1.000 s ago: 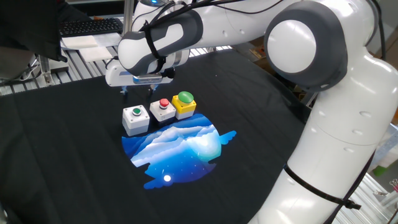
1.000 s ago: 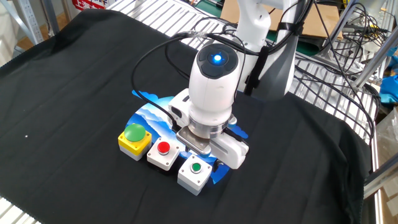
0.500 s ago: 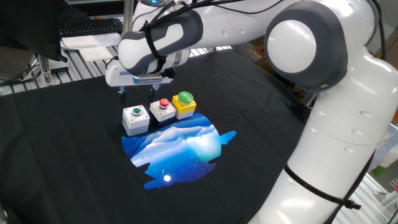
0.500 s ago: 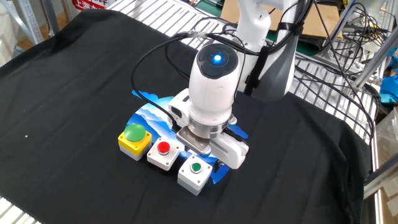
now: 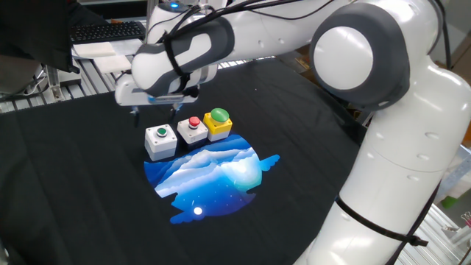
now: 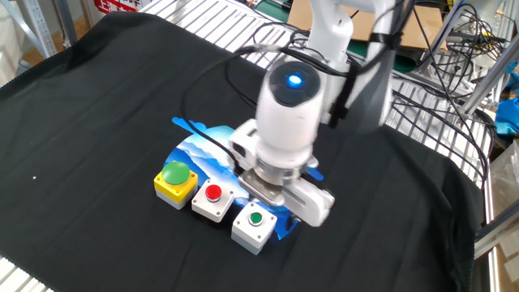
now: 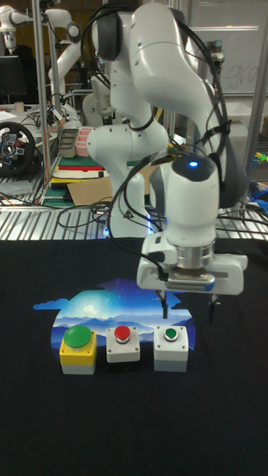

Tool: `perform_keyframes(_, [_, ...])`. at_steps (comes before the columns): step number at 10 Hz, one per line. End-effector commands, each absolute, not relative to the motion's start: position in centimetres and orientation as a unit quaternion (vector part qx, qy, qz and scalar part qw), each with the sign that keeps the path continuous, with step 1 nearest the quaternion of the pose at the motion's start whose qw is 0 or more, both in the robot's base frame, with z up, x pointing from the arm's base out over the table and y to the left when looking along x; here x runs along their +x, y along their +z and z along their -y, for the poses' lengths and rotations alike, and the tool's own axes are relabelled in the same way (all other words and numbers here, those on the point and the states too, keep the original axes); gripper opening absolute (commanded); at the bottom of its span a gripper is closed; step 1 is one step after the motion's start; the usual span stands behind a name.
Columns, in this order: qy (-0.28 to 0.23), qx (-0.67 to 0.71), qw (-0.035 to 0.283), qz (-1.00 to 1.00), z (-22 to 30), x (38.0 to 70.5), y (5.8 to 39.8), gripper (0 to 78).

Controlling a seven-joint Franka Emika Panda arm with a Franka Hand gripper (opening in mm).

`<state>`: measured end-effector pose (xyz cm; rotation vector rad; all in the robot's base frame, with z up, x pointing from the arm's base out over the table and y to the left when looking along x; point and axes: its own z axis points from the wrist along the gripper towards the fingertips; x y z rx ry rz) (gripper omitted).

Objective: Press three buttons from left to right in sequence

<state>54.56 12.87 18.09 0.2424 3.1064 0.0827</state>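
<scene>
Three buttons stand in a row on the black cloth. The grey box with a small green button (image 5: pixel 160 140) (image 6: pixel 255 226) (image 7: pixel 170 344) is at one end. The grey box with a red button (image 5: pixel 193 129) (image 6: pixel 213 200) (image 7: pixel 123 342) is in the middle. The yellow box with a large green dome (image 5: pixel 218 124) (image 6: pixel 176 182) (image 7: pixel 78 347) is at the other end. My gripper (image 5: pixel 154 112) (image 7: pixel 187 306) hangs open above the cloth, just behind the green-button box, touching nothing. In the other fixed view the wrist hides the fingers.
A blue and white printed patch (image 5: pixel 213 173) (image 7: pixel 100 294) lies on the cloth next to the boxes. A keyboard (image 5: pixel 107 31) sits beyond the far left edge. Cables (image 6: pixel 438 49) and metal slats (image 6: pixel 454 122) border the cloth.
My gripper has shifted sideways along the row toward the green-button box end. The three boxes have not moved.
</scene>
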Motion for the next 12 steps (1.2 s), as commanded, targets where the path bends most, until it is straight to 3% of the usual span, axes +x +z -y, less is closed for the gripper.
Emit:
perform_keyframes(1, [0.028, 0.087, 0.018, -0.996, -13.7, 54.4, 17.8, 77.4])
perform_keyframes(12, [0.019, 0.067, 0.004, -0.998, -14.2, 56.0, 17.4, 77.4])
